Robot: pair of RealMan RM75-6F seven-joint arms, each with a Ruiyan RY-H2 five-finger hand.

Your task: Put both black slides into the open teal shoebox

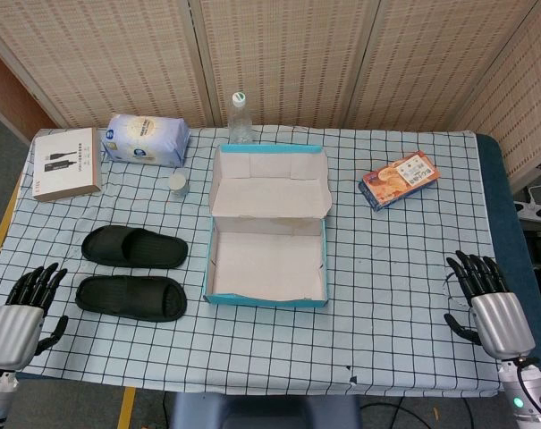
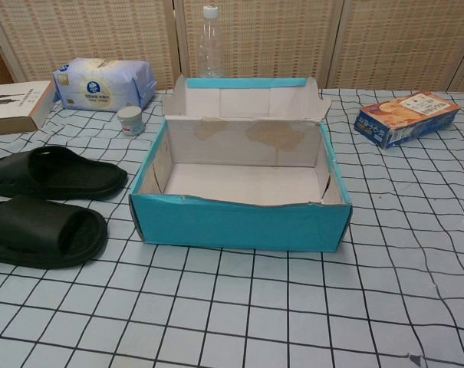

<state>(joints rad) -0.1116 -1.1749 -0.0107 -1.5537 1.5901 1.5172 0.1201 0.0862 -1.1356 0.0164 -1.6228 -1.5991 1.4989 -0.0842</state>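
We are looking down at a worktop (image 1: 386, 313) covered in a checked cloth. Two black slides are lying side by side at our left, the far slide (image 1: 134, 246) and the near slide (image 1: 131, 298), both just beside the open teal shoebox (image 1: 266, 299), which is sitting in the middle with its lid folded back.

We are judging the slides to be light, moulded foam or rubber: springy rather than stiff, not fragile, with a matte surface that should not slip much. The wide strap arching over each one is looking like the best place to take hold, or else the sole pinched at its edges.

The shoebox is standing empty; we are seeing only bare cardboard with some stains on the inner wall. Its walls are looking thin, so a slide pushed against them could shift or dent it.

The left robot hand (image 1: 24, 308) is hovering with fingers spread, holding nothing, near the near slide. The right robot hand (image 1: 489, 299) is likewise spread and empty, well apart from the box at the far right.

Behind the box a clear bottle (image 1: 240, 116) is standing upright.
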